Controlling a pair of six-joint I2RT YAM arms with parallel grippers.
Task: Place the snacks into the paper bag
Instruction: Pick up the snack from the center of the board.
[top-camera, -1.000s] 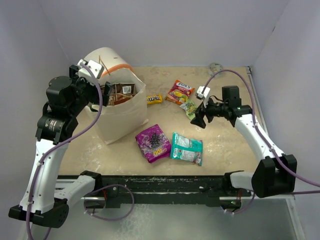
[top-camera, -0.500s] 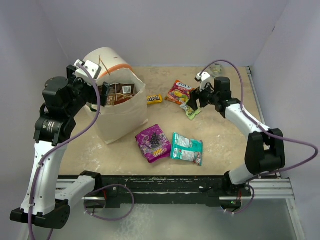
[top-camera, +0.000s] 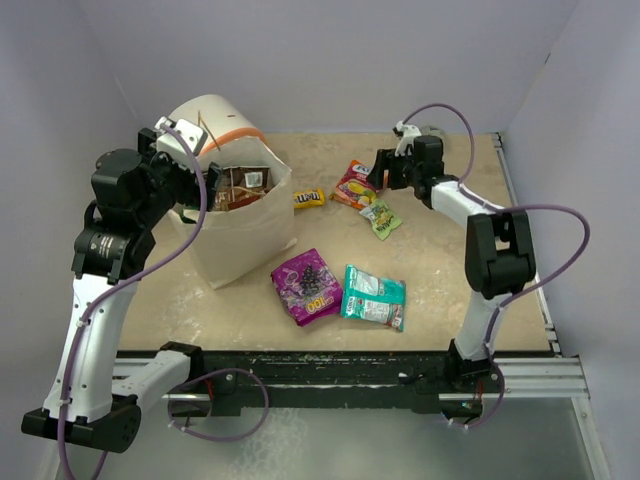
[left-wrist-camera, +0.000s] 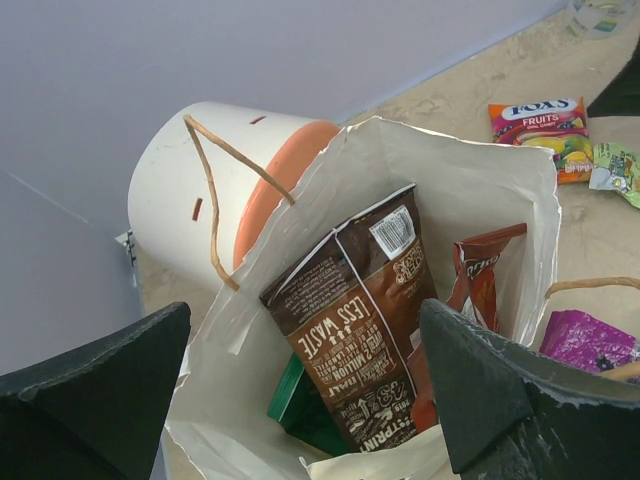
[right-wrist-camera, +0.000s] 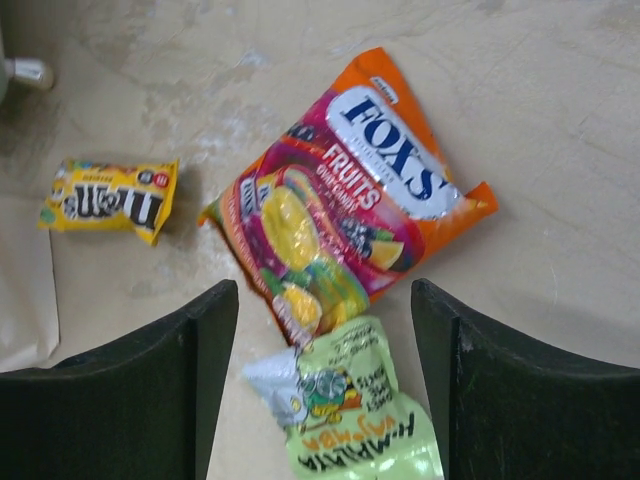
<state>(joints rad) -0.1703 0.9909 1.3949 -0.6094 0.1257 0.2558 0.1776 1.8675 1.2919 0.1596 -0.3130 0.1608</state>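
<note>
Top external: left gripper (left-wrist-camera: 305, 310) jaws spread wide, nothing held, over the mouth of the paper bag (top-camera: 243, 238). Dark brown packet (top-camera: 238, 186) stands inside. Purple packet (top-camera: 307, 285) and teal packet (top-camera: 374, 296) lie side by side near the front. Farther back lie the yellow candy bag (top-camera: 308, 199), orange-red packet (top-camera: 358, 183) and green-white packet (top-camera: 381, 217). Right gripper (right-wrist-camera: 322, 295) jaws apart, empty, above the last two.

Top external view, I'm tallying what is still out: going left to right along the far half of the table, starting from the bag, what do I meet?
paper bag → yellow candy packet → orange-red sweets packet → green-white packet
</note>
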